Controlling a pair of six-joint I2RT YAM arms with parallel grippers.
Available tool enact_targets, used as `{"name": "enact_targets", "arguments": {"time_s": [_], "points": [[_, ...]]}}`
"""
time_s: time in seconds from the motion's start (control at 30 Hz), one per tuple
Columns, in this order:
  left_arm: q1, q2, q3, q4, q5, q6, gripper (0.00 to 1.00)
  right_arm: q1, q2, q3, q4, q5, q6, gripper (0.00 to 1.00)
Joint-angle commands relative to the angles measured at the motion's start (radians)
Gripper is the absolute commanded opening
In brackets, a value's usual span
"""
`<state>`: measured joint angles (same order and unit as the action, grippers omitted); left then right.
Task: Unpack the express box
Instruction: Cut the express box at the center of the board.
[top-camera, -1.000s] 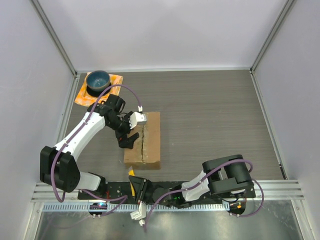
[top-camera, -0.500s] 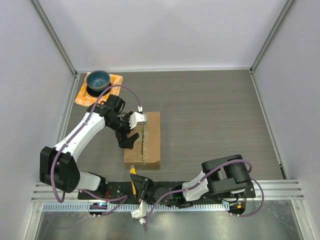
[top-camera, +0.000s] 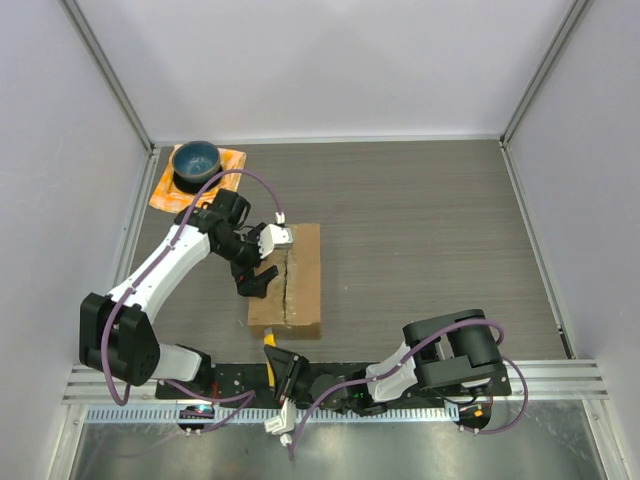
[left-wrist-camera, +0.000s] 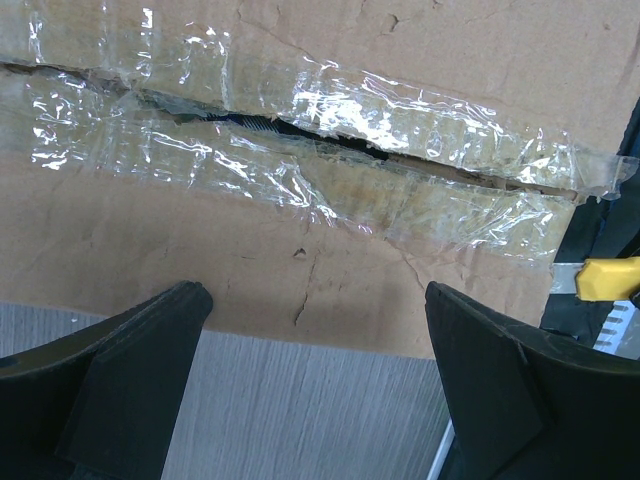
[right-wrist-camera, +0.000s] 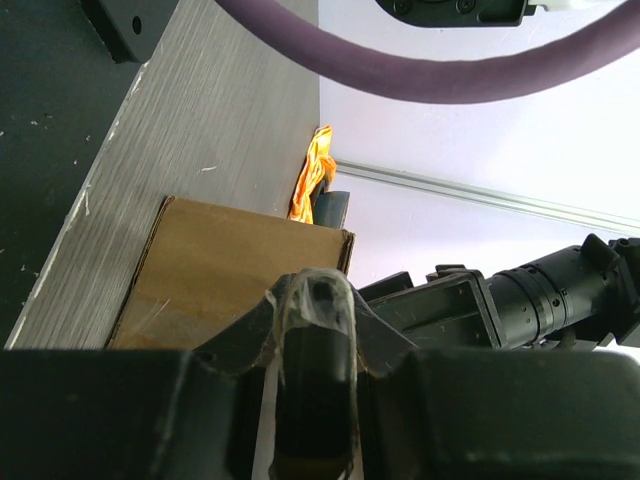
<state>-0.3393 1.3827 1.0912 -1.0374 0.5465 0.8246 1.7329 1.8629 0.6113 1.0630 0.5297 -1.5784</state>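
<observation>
Far left: an orange cloth (top-camera: 232, 160) carrying a blue bowl (top-camera: 195, 158) lies in the far-left corner of the table (top-camera: 420, 230), against the left wall. It has not moved over the last second.

Left of centre: the left arm holds the same pose as a second ago. The left gripper (left-wrist-camera: 318, 300) hangs over the left long edge of the express box (top-camera: 305, 280), its jaws spread wide and holding nothing. The wrist view shows both fingers reaching across that edge, spaced along it, with table surface below it.

Centre: the express box lies flat and unmoved, its long axis running from near to far. Clear tape (left-wrist-camera: 330, 150) is crumpled along the top seam, and a dark slit shows through it where the flaps part. The box's far-left corner is near the cloth. Its right edge is well apart from the right wall, and its far end is well apart from the back wall.

Near centre: the right gripper (top-camera: 276, 362) has shifted slightly rightward and toward the box. Its jaws are clamped on a yellow-handled tool (left-wrist-camera: 605, 278), whose tip is just beside the box's near edge; contact cannot be judged.

Right: the right arm's base stands folded at the near edge.
</observation>
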Motion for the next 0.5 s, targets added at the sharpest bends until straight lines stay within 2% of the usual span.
{"name": "enact_targets", "arguments": {"time_s": [0.0,0.47], "points": [[0.0,0.055,-0.065,0.007,-0.057,0.016,1.0,-0.006,-0.056,-0.005,0.111,0.019,0.011,0.01],[0.0,0.059,-0.065,0.008,-0.057,0.021,1.0,-0.006,-0.091,-0.028,0.084,0.027,0.024,0.01]]}}
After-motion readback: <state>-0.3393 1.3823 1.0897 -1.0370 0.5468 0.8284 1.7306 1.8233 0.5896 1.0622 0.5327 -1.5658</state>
